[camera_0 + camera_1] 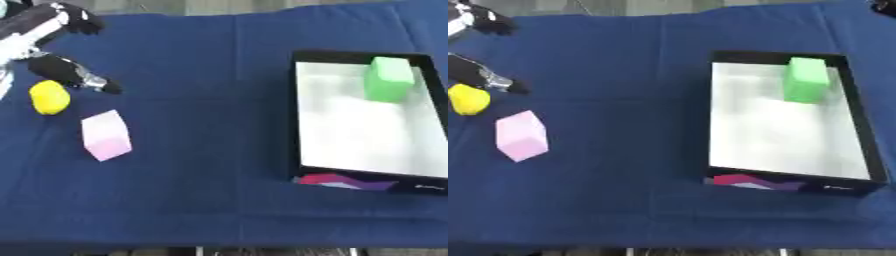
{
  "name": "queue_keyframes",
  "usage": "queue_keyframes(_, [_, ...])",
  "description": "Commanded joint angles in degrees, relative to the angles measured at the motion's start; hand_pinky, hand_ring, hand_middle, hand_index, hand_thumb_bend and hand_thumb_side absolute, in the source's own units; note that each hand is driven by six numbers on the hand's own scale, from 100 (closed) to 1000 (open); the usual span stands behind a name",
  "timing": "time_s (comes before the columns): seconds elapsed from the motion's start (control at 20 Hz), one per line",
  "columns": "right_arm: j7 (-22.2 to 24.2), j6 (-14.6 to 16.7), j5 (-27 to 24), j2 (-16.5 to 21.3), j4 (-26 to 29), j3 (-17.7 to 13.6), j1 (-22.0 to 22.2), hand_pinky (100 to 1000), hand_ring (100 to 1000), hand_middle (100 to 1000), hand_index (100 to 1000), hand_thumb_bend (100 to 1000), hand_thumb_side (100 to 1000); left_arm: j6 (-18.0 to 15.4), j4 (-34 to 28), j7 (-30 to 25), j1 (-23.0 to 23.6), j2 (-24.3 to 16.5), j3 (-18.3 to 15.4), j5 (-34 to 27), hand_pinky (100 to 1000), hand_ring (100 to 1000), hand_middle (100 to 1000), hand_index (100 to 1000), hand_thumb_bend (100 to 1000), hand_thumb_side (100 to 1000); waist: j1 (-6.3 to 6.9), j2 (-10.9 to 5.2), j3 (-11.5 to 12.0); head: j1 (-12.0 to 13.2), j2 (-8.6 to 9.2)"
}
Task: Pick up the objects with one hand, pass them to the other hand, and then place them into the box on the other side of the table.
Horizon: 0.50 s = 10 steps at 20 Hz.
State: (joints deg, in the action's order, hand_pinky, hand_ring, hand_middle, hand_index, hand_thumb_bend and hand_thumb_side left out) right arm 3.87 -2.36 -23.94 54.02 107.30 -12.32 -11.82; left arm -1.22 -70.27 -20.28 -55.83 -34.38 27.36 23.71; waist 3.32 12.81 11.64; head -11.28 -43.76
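The robot's left hand (pixel 54 47) hovers with fingers spread wide just above a yellow lemon-shaped object (pixel 49 97) at the table's left; a pink block (pixel 106 135) lies nearby; a green block (pixel 388 79) sits in the far corner of the black-rimmed box (pixel 293 120) at right, on blue cloth (pixel 201 100).

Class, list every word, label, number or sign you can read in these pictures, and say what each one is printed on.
No text here can be read.
Box, near outer wall: a small pale mark beside a red and purple pattern, too blurred to read.
Green block, pink block, yellow object: no markings visible.
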Motion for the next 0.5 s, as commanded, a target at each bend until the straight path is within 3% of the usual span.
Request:
queue_keyframes(0.05, [-0.14,-0.03,0.3,1.35,0.35,-1.17,-0.57,890,940,742,978,100,328,0.07,-0.69,-3.01,-0.65,-4.21,-0.17,-1.25,838,784,709,821,945,498,-0.46,-0.67,-0.07,-0.61,0.02])
queue_keyframes(0.5, [0.24,-0.71,2.28,0.33,0.64,-0.76,-0.49,888,936,737,974,100,335,5.85,-8.86,-11.27,2.88,-10.57,0.17,-4.47,836,804,728,822,1000,546,-0.27,0.31,-0.17,-0.81,0.52])
